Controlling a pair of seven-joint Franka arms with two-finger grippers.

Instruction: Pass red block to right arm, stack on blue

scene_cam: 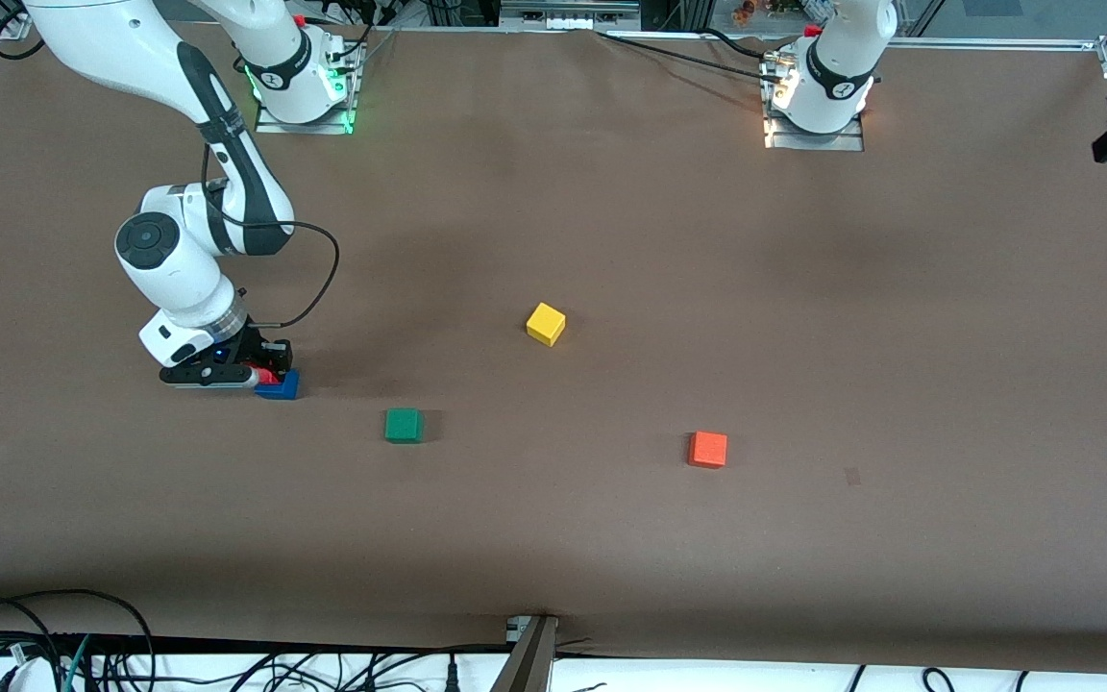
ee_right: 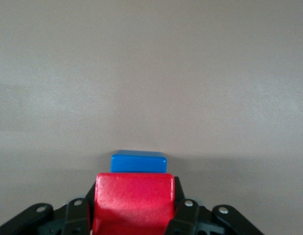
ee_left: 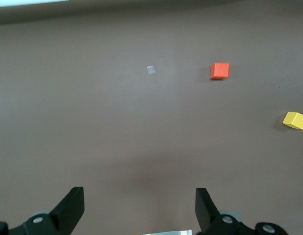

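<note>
The red block (scene_cam: 271,374) sits between the fingers of my right gripper (scene_cam: 265,375), low at the right arm's end of the table. It is directly over the blue block (scene_cam: 281,387), which stands on the table. In the right wrist view the red block (ee_right: 134,200) fills the space between the black fingers (ee_right: 182,208), and they press its two sides. The blue block (ee_right: 138,162) peeks out just under it. I cannot tell whether the two blocks touch. My left gripper (ee_left: 140,205) hangs high over the table, open and holding nothing. Of that arm the base shows in the front view.
A yellow cube (scene_cam: 546,324) lies mid-table. A green cube (scene_cam: 404,425) lies nearer the front camera, close to the blue block. An orange cube (scene_cam: 708,449) lies toward the left arm's end. A small grey mark (scene_cam: 852,476) is on the brown tabletop (scene_cam: 611,538).
</note>
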